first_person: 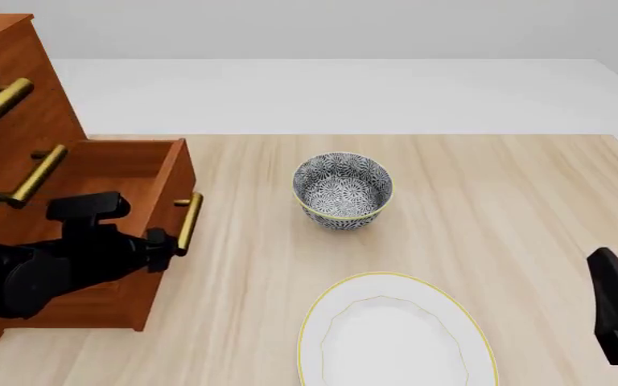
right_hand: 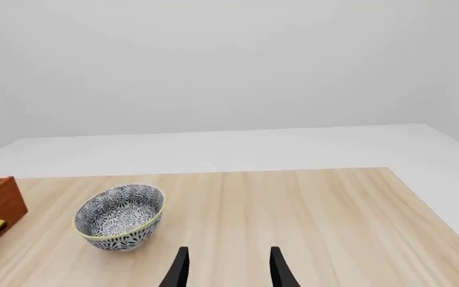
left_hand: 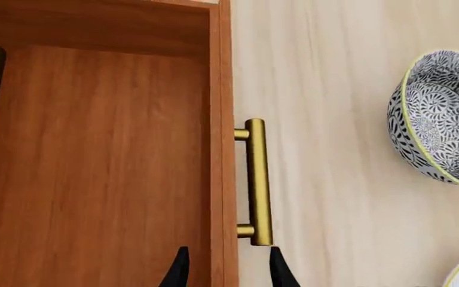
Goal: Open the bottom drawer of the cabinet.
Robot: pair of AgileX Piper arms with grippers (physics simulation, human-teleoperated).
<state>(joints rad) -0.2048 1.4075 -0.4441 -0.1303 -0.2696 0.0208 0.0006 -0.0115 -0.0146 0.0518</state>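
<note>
One plate (first_person: 395, 338), one bowl (first_person: 341, 191), three drawer handles.

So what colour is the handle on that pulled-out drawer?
Brass gold, clearest in the left wrist view: the handle on the bottom drawer.

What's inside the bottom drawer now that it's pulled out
Nothing visible: the left wrist view looks into the bottom drawer and shows only bare wooden floor. The part nearest the left gripper is out of frame, and the arm hides much of the drawer in the front view.

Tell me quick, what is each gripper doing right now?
Left gripper: open, holding nothing, fingertips straddling the pulled-out bottom drawer's front panel near its handle.
Right gripper: open, empty, over bare table.
</note>
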